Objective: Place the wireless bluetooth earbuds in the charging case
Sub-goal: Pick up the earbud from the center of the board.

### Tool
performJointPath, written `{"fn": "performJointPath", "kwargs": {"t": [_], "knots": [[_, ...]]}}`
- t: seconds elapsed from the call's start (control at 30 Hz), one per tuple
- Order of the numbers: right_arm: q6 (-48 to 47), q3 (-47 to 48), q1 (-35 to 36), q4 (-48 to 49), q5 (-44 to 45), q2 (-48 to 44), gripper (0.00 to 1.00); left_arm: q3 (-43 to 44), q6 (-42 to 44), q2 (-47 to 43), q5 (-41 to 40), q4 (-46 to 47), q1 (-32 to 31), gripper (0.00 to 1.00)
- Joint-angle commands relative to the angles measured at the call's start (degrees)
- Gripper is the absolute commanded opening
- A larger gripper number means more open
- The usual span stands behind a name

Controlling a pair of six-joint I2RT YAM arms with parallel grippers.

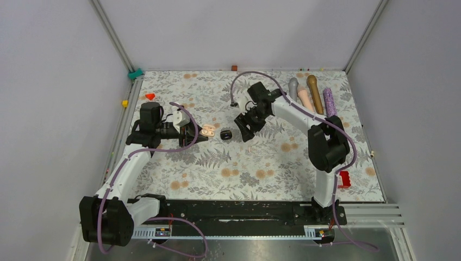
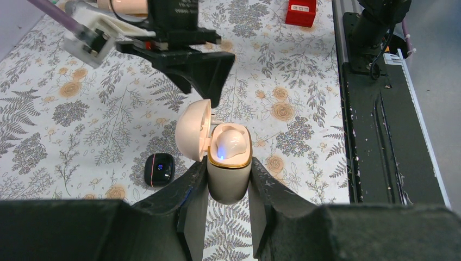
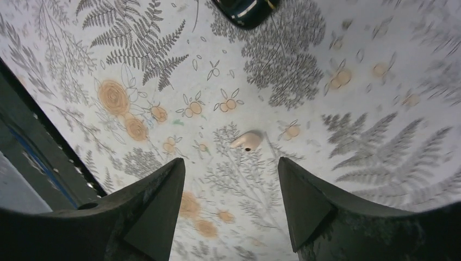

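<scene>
My left gripper [image 2: 228,182] is shut on the cream charging case [image 2: 229,179] and holds it upright with its lid [image 2: 193,129] swung open to the left. One cream earbud [image 2: 231,142] sits in the case, with a blue light lit beside it. The case also shows in the top view [image 1: 208,130], left of centre. The other earbud [image 3: 247,140], small and pale pink with a dark hole, lies on the floral cloth. My right gripper [image 3: 231,163] is open and empty, hovering over that earbud with its fingers either side. It stands just right of the case [image 1: 245,129].
A small black case with a blue display [image 2: 159,169] [image 1: 226,134] lies on the cloth between the grippers. Several long cylinders [image 1: 312,95] lie at the back right. A red block [image 1: 343,179] sits near the right arm's base. The black rail [image 2: 375,136] runs along the near edge.
</scene>
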Motion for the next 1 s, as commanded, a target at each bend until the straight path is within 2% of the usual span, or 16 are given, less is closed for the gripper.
{"fn": "performJointPath", "kwargs": {"t": [0.0,0.13,0.43,0.6,0.97], "knots": [[-22.9,10.1,-1.1,-16.4,-0.7,2.7,0.72,0.1,0.6,-0.6,2.9,2.2,0.4,0.00],[-34.5,12.6,-2.5,-18.6,0.5,4.1,0.76,0.1,0.5,-0.6,2.7,2.2,0.4,0.00],[-48.7,10.6,-2.4,-17.1,-4.6,6.4,0.67,0.2,0.4,0.0,2.7,2.2,0.4,0.00],[-59.0,11.6,-2.3,-19.5,-6.5,6.5,0.68,0.1,0.5,-0.4,2.7,2.2,0.4,0.00],[-72.1,-5.7,-1.1,-3.3,-3.1,-2.5,0.74,0.0,0.7,-0.6,3.4,2.2,0.4,0.00]]}}
